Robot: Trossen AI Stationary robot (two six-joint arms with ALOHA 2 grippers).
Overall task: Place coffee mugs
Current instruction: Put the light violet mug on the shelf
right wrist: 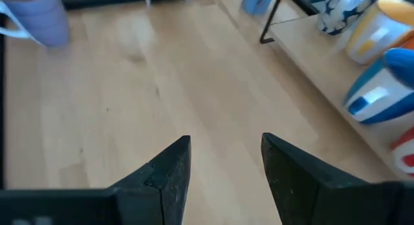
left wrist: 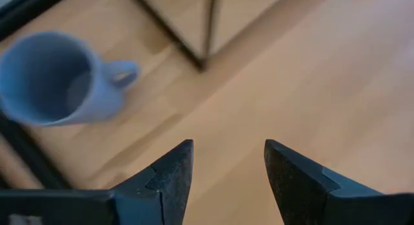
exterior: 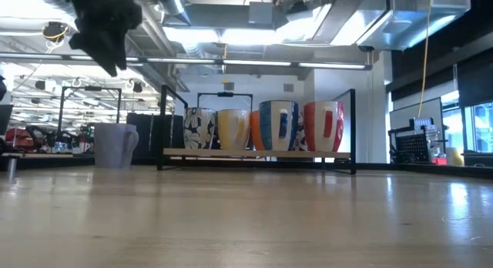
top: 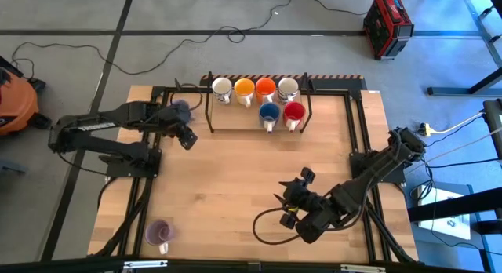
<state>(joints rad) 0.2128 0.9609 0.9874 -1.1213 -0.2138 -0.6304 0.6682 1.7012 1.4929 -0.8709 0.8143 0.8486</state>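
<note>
Six mugs stand on a low black-framed rack (top: 259, 120) at the table's far middle: white (top: 222, 89), yellow-orange (top: 245, 89), orange-red (top: 265, 89) and cream (top: 288, 87) behind, blue (top: 269, 112) and red (top: 294, 111) in front. One light blue mug (left wrist: 55, 76) stands upright on the table just left of the rack. My left gripper (left wrist: 226, 160) hovers open beside it, raised above the table (exterior: 104, 29). A pale purple mug (top: 159, 232) stands near the near left corner. My right gripper (right wrist: 225, 157) is open over the table's near middle, touching nothing.
The rack's black uprights (left wrist: 208, 31) stand close to my left gripper. A black frame runs along the table's edges (top: 357, 124). Bare wooden tabletop (top: 235, 171) lies between the rack and my right gripper. A cable loops below the right arm (top: 263, 226).
</note>
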